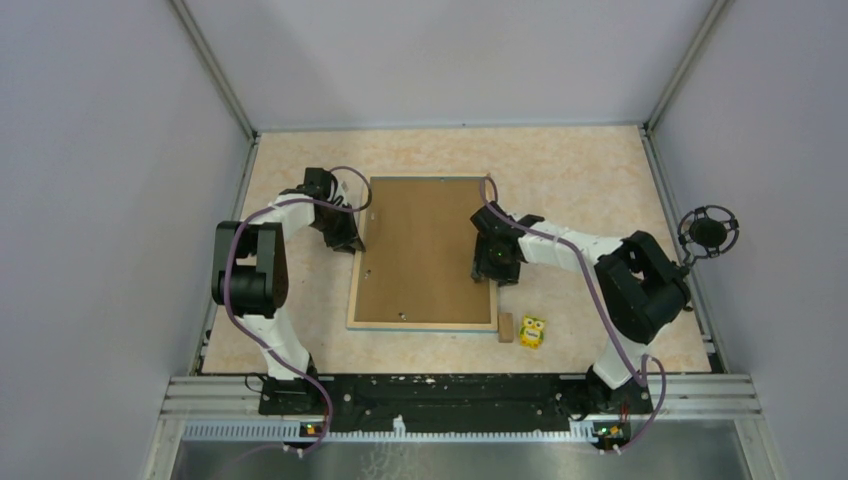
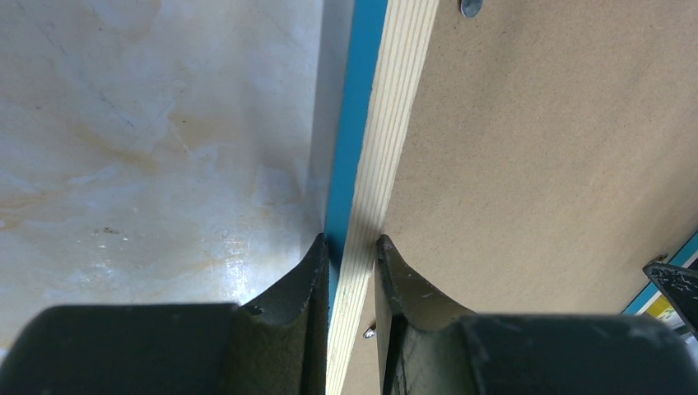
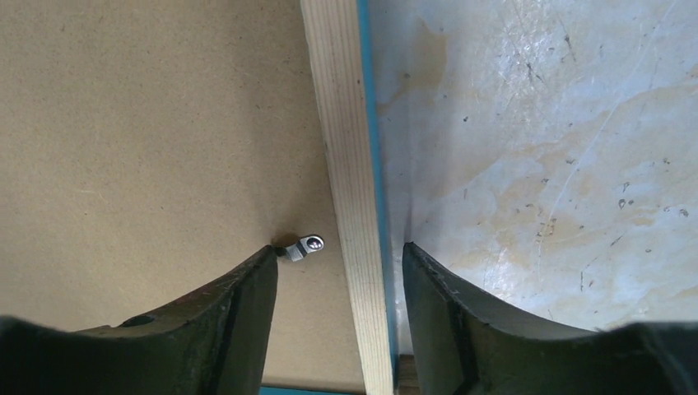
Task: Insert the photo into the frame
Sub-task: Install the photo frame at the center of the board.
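The frame (image 1: 420,325) lies face down in the middle of the table, its light wood back up and a blue edge showing. The brown backing board (image 1: 425,250) fills it. The photo is hidden. My left gripper (image 1: 352,240) is at the frame's left rail; in the left wrist view it (image 2: 351,243) is shut on the wood-and-blue rail (image 2: 395,99). My right gripper (image 1: 492,270) is at the right rail; in the right wrist view it (image 3: 339,251) is open and straddles the rail (image 3: 342,123), one finger on the board beside a small metal clip (image 3: 306,245).
A small wooden block (image 1: 505,327) and a yellow owl toy (image 1: 531,331) sit just off the frame's near right corner. A black round fixture (image 1: 708,233) stands at the table's right edge. Grey walls enclose the left, right and far sides.
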Available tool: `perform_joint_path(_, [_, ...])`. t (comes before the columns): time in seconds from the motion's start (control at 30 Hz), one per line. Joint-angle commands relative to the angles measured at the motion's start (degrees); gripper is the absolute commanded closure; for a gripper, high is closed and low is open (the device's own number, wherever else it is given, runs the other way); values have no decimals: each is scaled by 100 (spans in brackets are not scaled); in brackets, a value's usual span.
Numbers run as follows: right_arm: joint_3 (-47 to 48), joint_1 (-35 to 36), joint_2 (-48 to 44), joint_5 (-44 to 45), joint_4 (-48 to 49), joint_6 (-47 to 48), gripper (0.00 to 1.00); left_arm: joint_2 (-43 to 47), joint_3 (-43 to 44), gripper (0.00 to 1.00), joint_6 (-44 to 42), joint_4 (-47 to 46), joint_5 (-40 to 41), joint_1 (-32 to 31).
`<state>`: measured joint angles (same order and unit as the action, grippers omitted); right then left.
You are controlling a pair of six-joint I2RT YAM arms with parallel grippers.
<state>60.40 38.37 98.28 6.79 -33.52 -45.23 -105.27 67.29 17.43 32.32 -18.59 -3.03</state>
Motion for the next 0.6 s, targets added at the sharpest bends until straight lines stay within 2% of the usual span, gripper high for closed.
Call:
perform_joint_path(0.0, [51,-95,165,33,148,-363,42,-5,-72,89,129,-145,68,73])
perform_joint_path(0.17, [-3,-99,140,98,152,-1064,37,36,-94,89,136,-155,68,78])
perform_joint_path(0.33, [193,-93,271,373,-612,-1868,37,13,-67,90,138,-150,-28,80])
perform_joint_path(0.43, [323,-66,376,578,-993,-2099,39,42,-89,90,146,-167,8,76])
perform_joint_path(0.57, [403,39,493,418,-1025,-2045,42,28,-81,90,147,-160,-25,82])
